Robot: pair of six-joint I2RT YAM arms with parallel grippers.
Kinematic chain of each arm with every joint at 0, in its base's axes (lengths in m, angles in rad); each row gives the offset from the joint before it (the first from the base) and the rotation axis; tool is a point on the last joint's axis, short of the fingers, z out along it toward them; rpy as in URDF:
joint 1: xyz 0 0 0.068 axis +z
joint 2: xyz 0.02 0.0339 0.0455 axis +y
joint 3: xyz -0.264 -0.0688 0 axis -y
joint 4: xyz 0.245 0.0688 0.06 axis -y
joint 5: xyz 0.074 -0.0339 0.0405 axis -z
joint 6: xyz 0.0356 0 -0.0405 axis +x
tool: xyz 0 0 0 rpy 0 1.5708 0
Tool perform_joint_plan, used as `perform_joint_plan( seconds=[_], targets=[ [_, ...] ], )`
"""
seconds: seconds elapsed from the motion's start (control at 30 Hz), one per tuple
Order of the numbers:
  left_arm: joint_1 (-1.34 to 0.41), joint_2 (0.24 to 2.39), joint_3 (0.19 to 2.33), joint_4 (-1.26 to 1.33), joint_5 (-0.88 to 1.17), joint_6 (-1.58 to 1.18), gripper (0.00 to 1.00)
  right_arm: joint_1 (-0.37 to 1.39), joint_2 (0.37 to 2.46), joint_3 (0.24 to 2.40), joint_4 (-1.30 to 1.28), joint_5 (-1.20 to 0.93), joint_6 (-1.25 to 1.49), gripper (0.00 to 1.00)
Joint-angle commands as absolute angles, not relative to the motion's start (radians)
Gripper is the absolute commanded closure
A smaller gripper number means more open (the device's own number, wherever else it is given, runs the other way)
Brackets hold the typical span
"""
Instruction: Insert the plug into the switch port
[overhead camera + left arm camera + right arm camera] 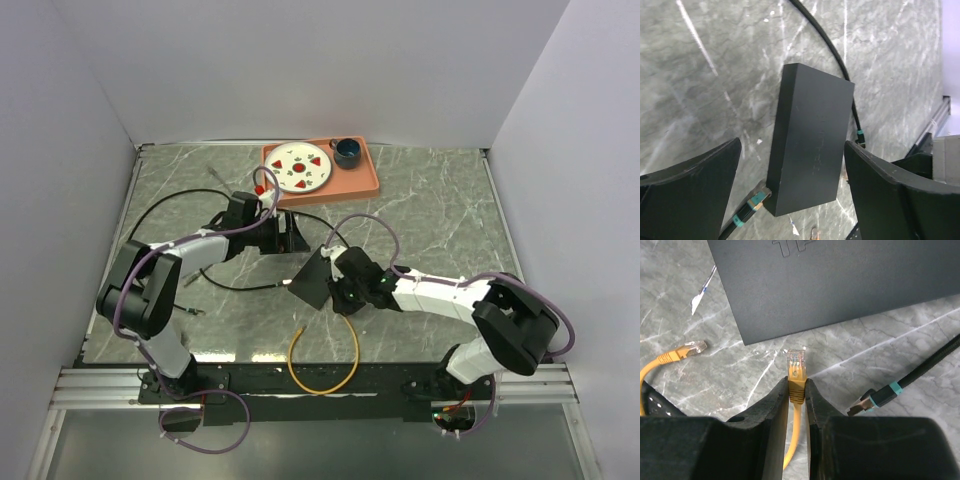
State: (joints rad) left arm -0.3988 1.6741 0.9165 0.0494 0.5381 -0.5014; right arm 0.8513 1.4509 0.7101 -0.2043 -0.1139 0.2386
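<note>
The flat matte-black switch box (312, 279) lies on the marble table between the arms. Its ports do not show in any view. My right gripper (797, 382) is shut on the yellow cable's clear-tipped plug (796, 365), which points at the box's near edge (840, 285) and stands a short gap from it. In the top view the right gripper (337, 273) is at the box's right side. My left gripper (792, 145) is open above the box (812, 150), with a finger (690, 192) on each side and nothing held. It sits at the box's far side (292, 238).
A black cable's teal-collared plug (752, 204) lies at one corner of the box. Its other teal end (875, 399) lies right of the yellow plug. The yellow cable (322, 362) loops toward the front edge, its free plug (687, 349) on the table. An orange tray (368, 178) with a plate and a cup stands behind.
</note>
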Motion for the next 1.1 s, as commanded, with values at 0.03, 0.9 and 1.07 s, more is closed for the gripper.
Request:
perform_joint_plan(
  seconds=[0.03,0.9,1.07],
  targets=[
    [-0.403,1.704,0.931,0.144,0.617,-0.532,0.12,0.857,1.473,0.710,-0.140,-0.113,0.241,1.00],
    [-0.407,1.741,0.885,0.204,0.661,-0.575,0.29,0.893,1.543,0.782,-0.133,-0.124,0.252,1.00],
    [-0.407,1.741,0.877,0.189,0.653,-0.566,0.32,0.899,1.543,0.787,-0.136,-0.103,0.255,1.00]
  ],
)
